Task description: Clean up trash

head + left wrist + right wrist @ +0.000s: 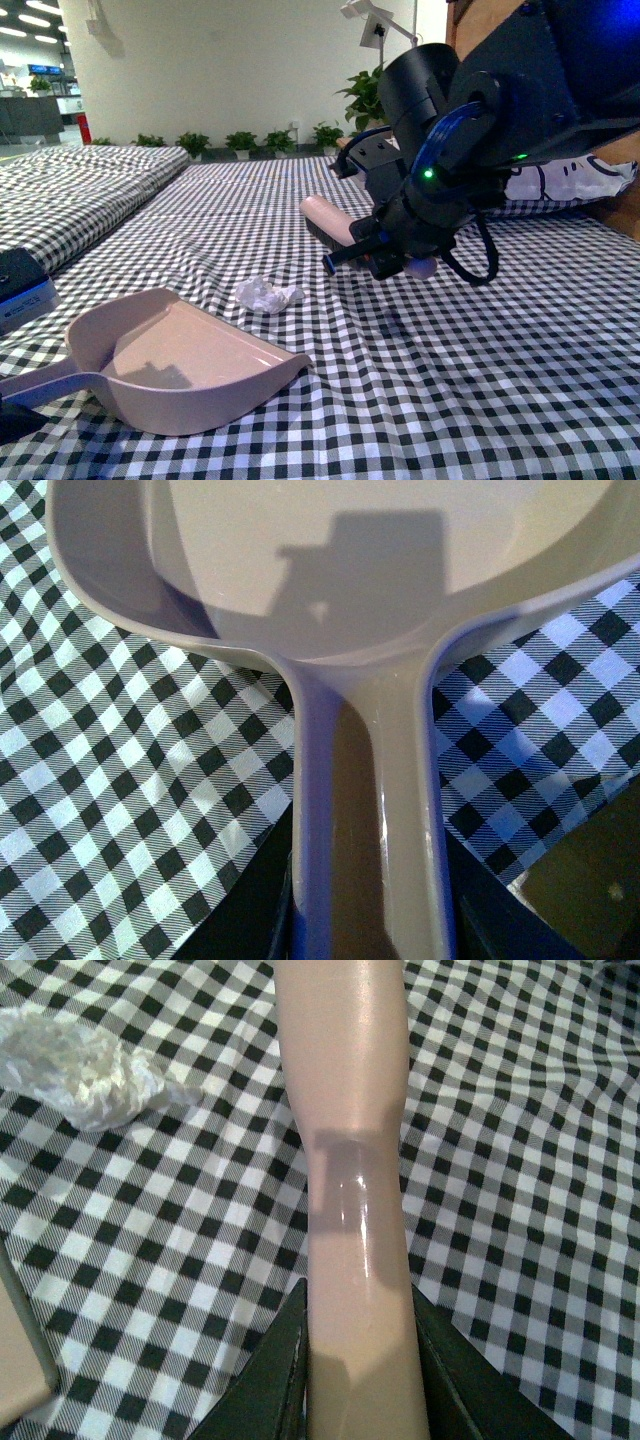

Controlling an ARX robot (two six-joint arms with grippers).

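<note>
Across the whole front view:
Cloth (480,380): black-and-white check, lying wrinkled over the surface and reaching back toward a row of potted plants (240,143) along the far wall.
Right arm (470,130): black, filling the upper right of the front view, with a green light showing on it; it is reaching down and leftward over the cloth.
Dustpan (190,365): beige, sitting on the cloth at lower left, its open mouth facing right and toward the trash; its handle is running off to the left edge. The pan is showing nothing inside but a shadow.
Brush (325,213): pale handle, lying slantwise above the cloth beyond the trash, one end pointing back and left.
Right gripper (355,1360): its dark fingers (265,1380) are pressing against both sides of the brush handle, clasping it.
Left gripper (370,910): dark parts are flanking the dustpan handle on both sides in the left wrist view, so it is gripping that handle; the fingertips themselves are out of sight.
Trash (266,294): small crumpled white wad, resting on the cloth between dustpan mouth and brush, just beyond the pan's lip, touching neither.
</note>
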